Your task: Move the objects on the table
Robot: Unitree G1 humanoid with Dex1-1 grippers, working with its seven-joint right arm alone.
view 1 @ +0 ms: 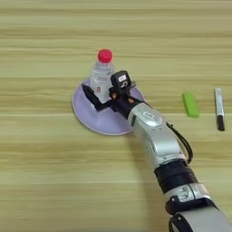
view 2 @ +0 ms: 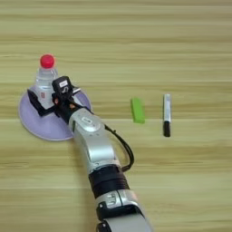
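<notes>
One bottle (view 1: 102, 74) stands upright on lilac plate (view 1: 90, 118); jaws (view 1: 105, 89) spread wide around it, w/ green block (view 1: 190, 105) & pen (view 1: 219, 108) well apart.

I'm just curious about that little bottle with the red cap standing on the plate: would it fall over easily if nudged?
Probably. The bottle stands tall and narrow on the lilac plate, so a push near its red cap could tip it. It looks clear, perhaps light, and once down its round body would likely roll.

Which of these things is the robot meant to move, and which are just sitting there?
To move: the bottle, standing on the plate with the hand at it.
Just sitting: the lilac plate; the green block; the marker pen.
</notes>
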